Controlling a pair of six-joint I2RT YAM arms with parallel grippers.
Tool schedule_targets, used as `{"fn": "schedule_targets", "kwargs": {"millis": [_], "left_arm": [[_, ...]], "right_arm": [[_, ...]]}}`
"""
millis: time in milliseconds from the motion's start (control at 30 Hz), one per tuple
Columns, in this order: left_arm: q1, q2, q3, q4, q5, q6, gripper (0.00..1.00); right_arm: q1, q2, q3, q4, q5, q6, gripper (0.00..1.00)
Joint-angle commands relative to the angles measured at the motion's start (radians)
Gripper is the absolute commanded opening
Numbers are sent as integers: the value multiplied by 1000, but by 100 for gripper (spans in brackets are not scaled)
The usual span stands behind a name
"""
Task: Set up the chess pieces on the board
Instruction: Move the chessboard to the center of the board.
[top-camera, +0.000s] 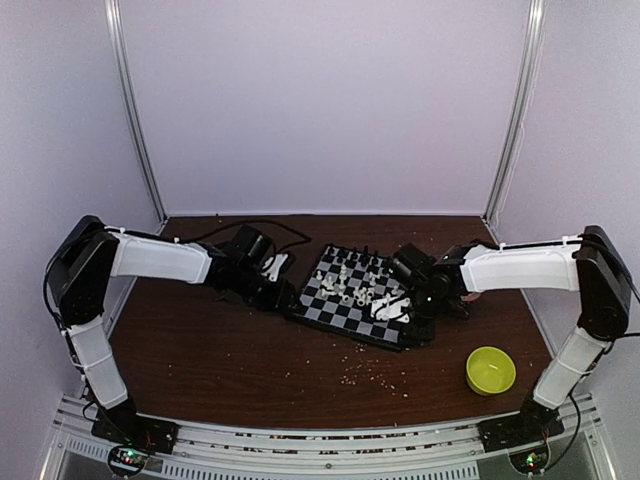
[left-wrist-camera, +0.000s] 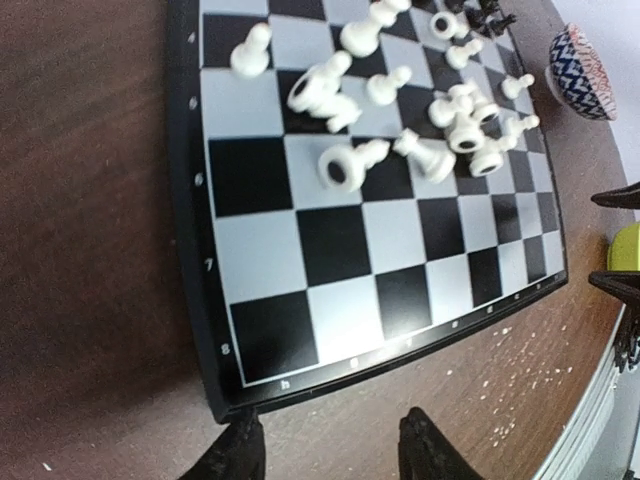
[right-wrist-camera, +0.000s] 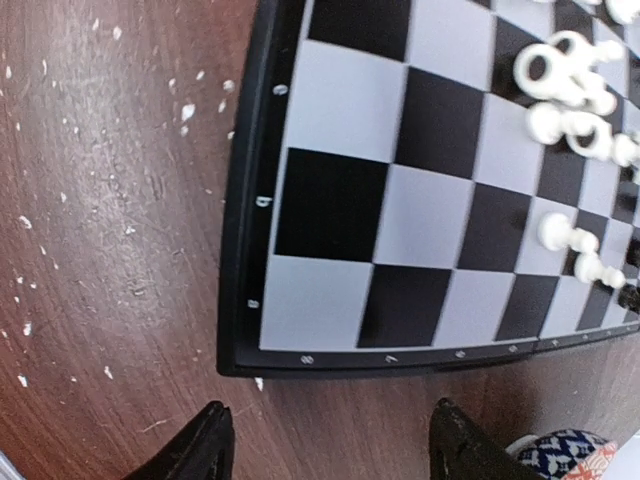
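The board (top-camera: 330, 312) lies at the table's middle, turned at an angle. White chess pieces (top-camera: 388, 306) are scattered across its middle, several lying on their sides (left-wrist-camera: 345, 165); a few black pieces (left-wrist-camera: 490, 12) stand at the far edge. My left gripper (top-camera: 284, 291) is open and empty, low over the table just outside the board's left corner (left-wrist-camera: 215, 400), its fingertips (left-wrist-camera: 237, 455) either side of bare wood. My right gripper (top-camera: 424, 312) is open and empty just outside the board's right corner (right-wrist-camera: 240, 365). White pieces (right-wrist-camera: 570, 95) show at the right wrist view's upper right.
A yellow-green bowl (top-camera: 490, 370) stands at the front right. A blue-and-white-patterned bowl (left-wrist-camera: 580, 70) sits beyond the board by the right arm and shows in the right wrist view (right-wrist-camera: 565, 455). Pale crumbs (top-camera: 380, 375) litter the wood in front of the board. A black cable (top-camera: 230, 232) runs at the back left.
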Motion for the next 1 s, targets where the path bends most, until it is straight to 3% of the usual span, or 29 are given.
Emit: {"fn": "schedule_targets", "kwargs": {"millis": [0, 167, 400, 600, 967], "left_arm": [[9, -33, 97, -67, -56, 88, 47], [92, 0, 128, -28, -45, 43, 44], [187, 128, 179, 124, 122, -76, 24], [186, 242, 248, 154, 173, -116, 30], [158, 286, 246, 183, 217, -135, 37]], "right_arm": [[-76, -88, 0, -6, -73, 85, 67], [-209, -75, 64, -5, -193, 229, 63], [-340, 59, 184, -21, -318, 387, 51], [-371, 159, 231, -41, -348, 433, 49], [-387, 237, 255, -44, -370, 508, 49]]}}
